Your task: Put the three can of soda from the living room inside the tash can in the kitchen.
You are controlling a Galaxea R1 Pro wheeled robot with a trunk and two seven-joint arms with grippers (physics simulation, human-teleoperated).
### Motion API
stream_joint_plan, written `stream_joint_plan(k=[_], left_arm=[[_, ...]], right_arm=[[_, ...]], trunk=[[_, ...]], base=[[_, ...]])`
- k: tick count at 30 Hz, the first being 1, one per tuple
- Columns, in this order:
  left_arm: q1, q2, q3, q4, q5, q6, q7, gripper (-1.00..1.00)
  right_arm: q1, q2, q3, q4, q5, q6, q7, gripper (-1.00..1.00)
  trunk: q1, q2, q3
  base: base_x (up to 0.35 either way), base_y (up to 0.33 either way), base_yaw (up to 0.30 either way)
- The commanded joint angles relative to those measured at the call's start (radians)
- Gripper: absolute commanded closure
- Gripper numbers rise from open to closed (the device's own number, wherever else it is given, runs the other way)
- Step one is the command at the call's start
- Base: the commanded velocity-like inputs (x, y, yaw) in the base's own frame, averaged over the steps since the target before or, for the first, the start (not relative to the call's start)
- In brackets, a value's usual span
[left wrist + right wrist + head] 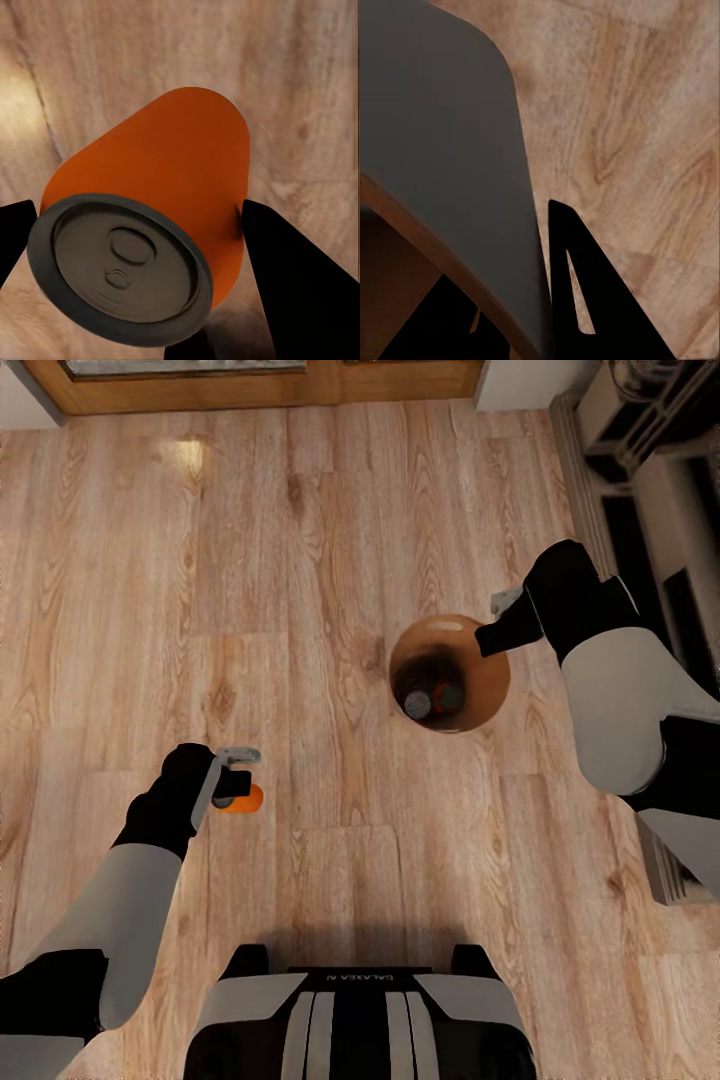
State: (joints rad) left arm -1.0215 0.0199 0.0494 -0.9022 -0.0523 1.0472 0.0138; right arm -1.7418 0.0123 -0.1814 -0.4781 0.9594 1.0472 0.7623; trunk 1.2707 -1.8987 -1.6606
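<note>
The round brown tash can (485,685) stands on the plank floor, right of centre in the head view. Inside its dark hollow lie two soda cans, one showing a grey top (417,705) and one beside it (449,697). My left gripper (236,784) hangs low over the floor, left of the bin, shut on the third orange can (246,799). The left wrist view has that can (180,172) between the black fingers (300,292), grey top toward the camera. My right gripper (497,630) is closed on the bin's far right rim, and its fingers (574,300) show beside the blurred rim (442,150).
A wood-framed door (270,385) runs along the top of the head view. Dark and grey cabinetry (660,510) lines the right side. My own base (355,1020) is at the bottom. Light wood floor (300,560) spreads between the bin and the door.
</note>
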Motion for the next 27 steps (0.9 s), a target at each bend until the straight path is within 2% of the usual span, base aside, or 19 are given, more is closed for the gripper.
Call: stream_joint_plan(k=[1, 12, 14, 15, 18, 19, 21, 27], left_arm=[[0.000, 0.000, 0.000, 0.000, -0.001, 0.000, -0.003, 1.00], [0.001, 0.000, 0.002, -0.001, 0.002, 0.000, -0.015, 1.00], [0.001, 0.001, 0.002, -0.001, 0.000, 0.000, -0.045, 1.00], [-0.002, 0.013, 0.002, -0.001, -0.001, 0.000, -0.092, 1.00], [-0.005, 0.037, -0.001, 0.001, -0.002, 0.000, -0.156, 1.00], [-0.022, 0.051, -0.004, 0.007, -0.003, 0.000, -0.207, 1.00], [-0.062, 0.060, -0.006, 0.020, -0.005, 0.000, -0.256, 1.00], [-0.178, 0.068, -0.009, 0.114, -0.006, 0.000, -0.330, 1.00]], right_arm=[[0.000, 0.000, 0.000, 0.000, 0.002, 0.000, 0.002, 1.00], [0.022, 0.001, 0.002, 0.020, -0.001, 0.000, 0.005, 1.00], [0.034, 0.001, 0.002, 0.021, -0.002, 0.000, 0.006, 1.00], [0.046, 0.001, -0.001, 0.022, -0.004, 0.000, 0.008, 1.00], [0.057, 0.001, -0.006, 0.023, -0.006, 0.000, 0.011, 1.00], [0.063, 0.001, -0.009, 0.023, -0.007, 0.000, 0.017, 1.00], [0.067, 0.001, -0.016, 0.023, -0.007, 0.000, 0.041, 1.00], [0.081, 0.000, -0.023, 0.023, -0.006, 0.000, 0.098, 1.00]], trunk=[[-0.004, 0.007, 0.003], [-0.046, 0.084, 0.038], [-0.054, 0.098, 0.044], [-0.058, 0.105, 0.047], [-0.069, 0.126, 0.057], [-0.073, 0.133, 0.060], [-0.081, 0.147, 0.066], [-0.104, 0.189, 0.085]], base=[[0.000, 0.000, 0.000], [0.000, 0.000, 0.000], [0.000, 0.000, 0.000], [0.000, 0.000, 0.000], [0.000, 0.000, 0.000], [0.000, 0.000, 0.000], [0.000, 0.000, 0.000], [0.000, 0.000, 0.000]])
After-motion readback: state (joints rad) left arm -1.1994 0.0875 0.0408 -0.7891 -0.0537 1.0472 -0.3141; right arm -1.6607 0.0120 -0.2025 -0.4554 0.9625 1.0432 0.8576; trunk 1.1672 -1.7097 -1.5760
